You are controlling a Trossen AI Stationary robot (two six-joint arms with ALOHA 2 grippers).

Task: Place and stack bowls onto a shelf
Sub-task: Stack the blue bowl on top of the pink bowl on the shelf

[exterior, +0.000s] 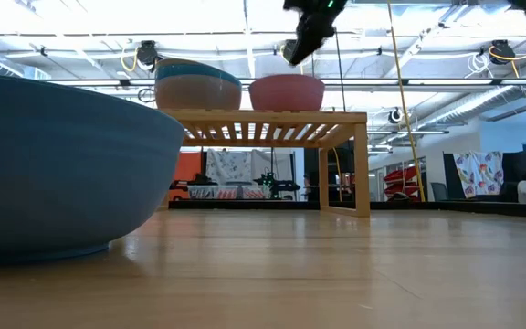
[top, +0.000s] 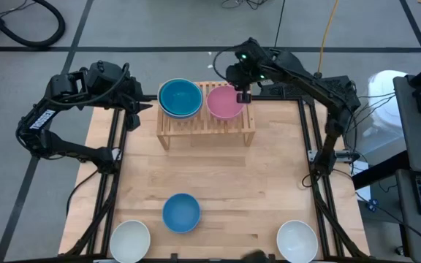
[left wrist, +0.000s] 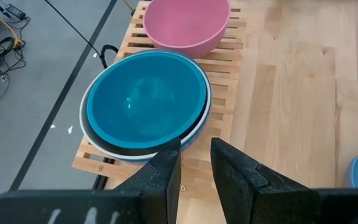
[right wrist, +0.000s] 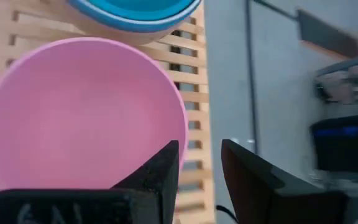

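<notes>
**Next bowls lay at six o'clock**

The shelf carried a teal stack and a pink bowl. Right gripper, fingers apart, hovered at the pink rim; left gripper waited parted. The blue bowl sat toward six o'clock, roughly midway between arms.

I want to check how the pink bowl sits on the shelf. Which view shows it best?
The high view: the whole pink bowl sits on the shelf. The low view shows its side; the left wrist view shows most of it; the right wrist view only its inside.
</notes>
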